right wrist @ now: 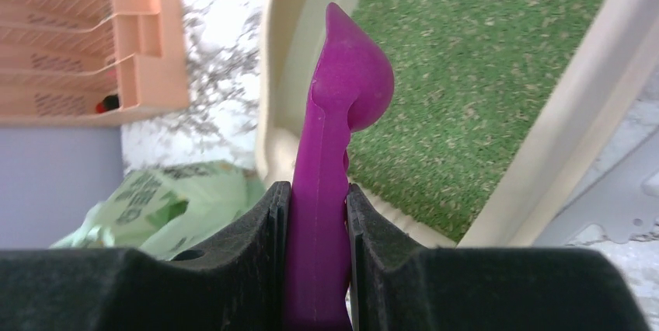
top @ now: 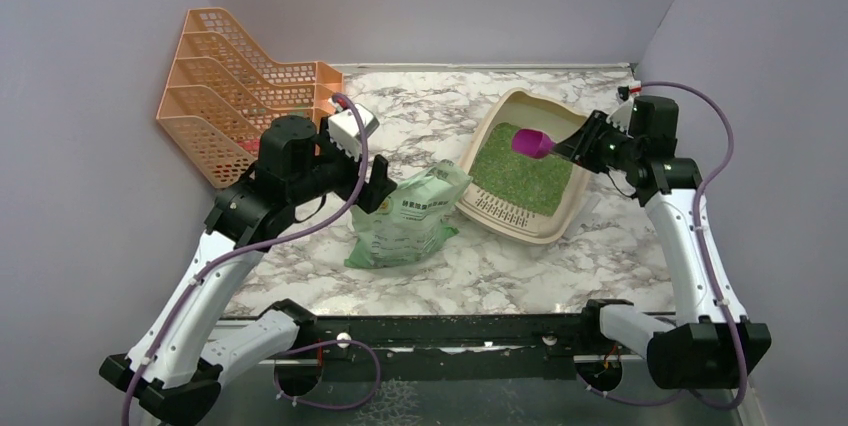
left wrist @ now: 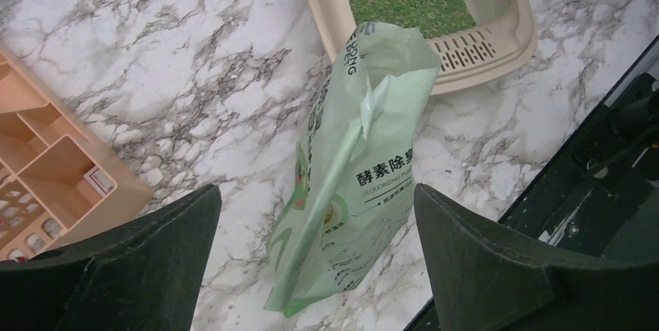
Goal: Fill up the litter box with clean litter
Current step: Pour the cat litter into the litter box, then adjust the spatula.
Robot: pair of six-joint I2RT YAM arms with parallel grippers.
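The beige litter box (top: pixel 479 138) sits right of centre, its slotted lip (left wrist: pixel 474 50) facing the front. Green litter (top: pixel 522 172) covers its floor. A soft green litter bag (top: pixel 406 218) slumps on the marble just left of the box, its top end toward the box. My left gripper (top: pixel 362 178) hovers above the bag's left side, open. In the left wrist view the bag (left wrist: pixel 357 183) lies between the spread fingers, clear of both. My right gripper (top: pixel 570 149) is shut on the handle of a magenta scoop (right wrist: pixel 334 113), whose bowl hangs over the litter (right wrist: pixel 482 74).
An orange mesh file rack (top: pixel 240 96) stands at the back left against the wall. Grey walls close in the left, back and right. A black rail (top: pixel 450 331) runs along the table's front edge between the arm bases.
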